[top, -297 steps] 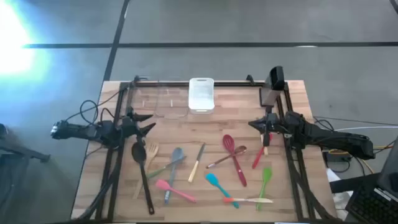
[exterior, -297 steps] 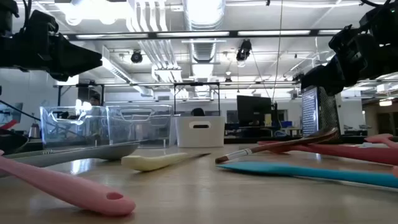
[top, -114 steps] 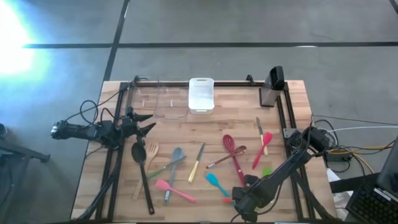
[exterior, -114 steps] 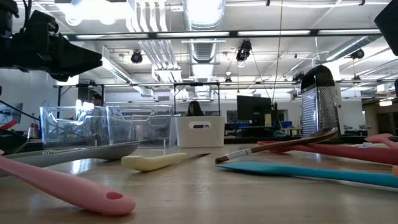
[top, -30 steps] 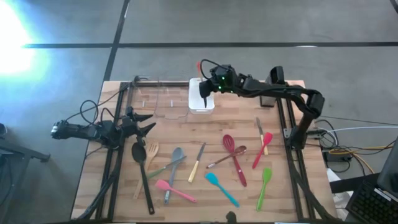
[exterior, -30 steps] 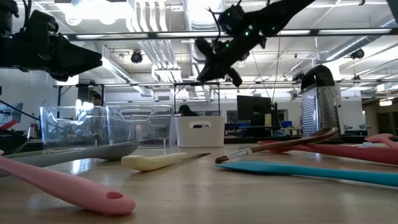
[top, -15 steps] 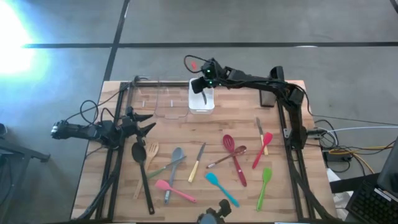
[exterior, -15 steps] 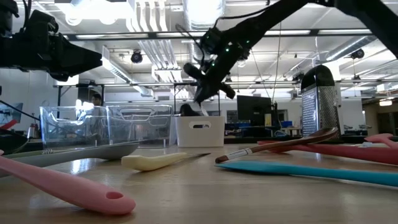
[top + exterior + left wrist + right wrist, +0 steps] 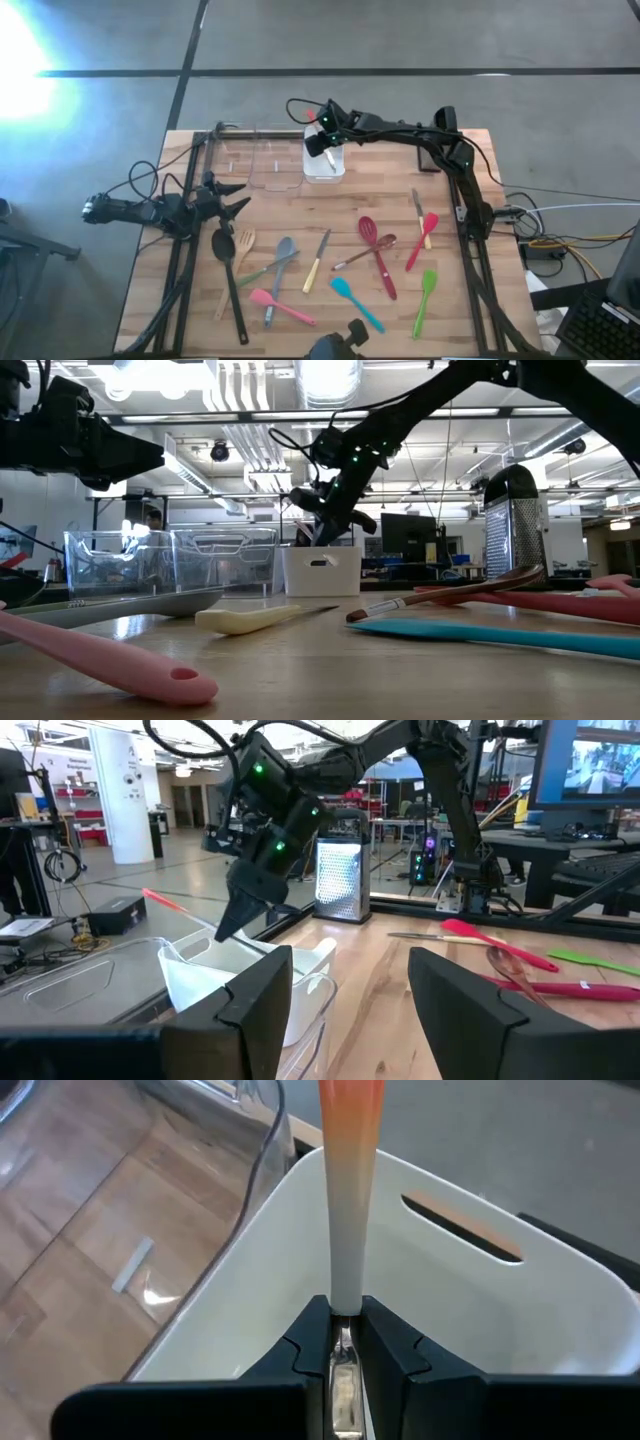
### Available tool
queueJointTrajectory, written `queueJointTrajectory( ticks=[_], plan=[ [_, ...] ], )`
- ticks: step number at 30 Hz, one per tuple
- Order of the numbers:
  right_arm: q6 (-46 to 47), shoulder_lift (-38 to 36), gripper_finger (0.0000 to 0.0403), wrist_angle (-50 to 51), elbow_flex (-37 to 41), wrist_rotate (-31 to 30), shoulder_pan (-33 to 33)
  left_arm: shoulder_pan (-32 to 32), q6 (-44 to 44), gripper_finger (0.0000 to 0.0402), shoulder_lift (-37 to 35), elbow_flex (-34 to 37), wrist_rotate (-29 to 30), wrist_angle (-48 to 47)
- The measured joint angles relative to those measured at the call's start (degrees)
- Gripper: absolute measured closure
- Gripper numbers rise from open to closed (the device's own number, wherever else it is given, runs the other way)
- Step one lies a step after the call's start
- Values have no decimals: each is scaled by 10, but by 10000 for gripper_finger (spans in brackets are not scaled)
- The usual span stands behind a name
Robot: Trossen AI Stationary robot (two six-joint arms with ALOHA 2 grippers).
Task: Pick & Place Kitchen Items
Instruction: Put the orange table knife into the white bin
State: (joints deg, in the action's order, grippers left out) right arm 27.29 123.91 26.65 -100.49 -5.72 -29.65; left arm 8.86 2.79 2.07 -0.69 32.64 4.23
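Your wooden counter point(image 9: 470, 160) fills the middle of the high view, grey floor around it. Nearest you, across the lower half, the loose utensils lie scattered: pink spatula point(image 9: 283, 305), teal spatula point(image 9: 356, 303), green spatula point(image 9: 426, 300), red slotted spoon point(image 9: 377, 255), black spoon point(image 9: 229, 280). At the left edge, mid-height, your left hand point(image 9: 235, 197) waits above the counter, fingers spread, holding nothing. Farthest, top centre, your right hand point(image 9: 328, 150) is clamped on a white-and-orange handled utensil point(image 9: 348, 1190), lowered into the white bin point(image 9: 324, 172) beside the clear bin point(image 9: 262, 165).
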Motion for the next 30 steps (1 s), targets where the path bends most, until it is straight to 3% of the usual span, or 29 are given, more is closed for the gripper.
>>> queueJointTrajectory(
  ticks=[30],
  plan=[
    [13,1,381,-47,79,-2,-3,0,0,197,0,0,0,0]
  ],
)
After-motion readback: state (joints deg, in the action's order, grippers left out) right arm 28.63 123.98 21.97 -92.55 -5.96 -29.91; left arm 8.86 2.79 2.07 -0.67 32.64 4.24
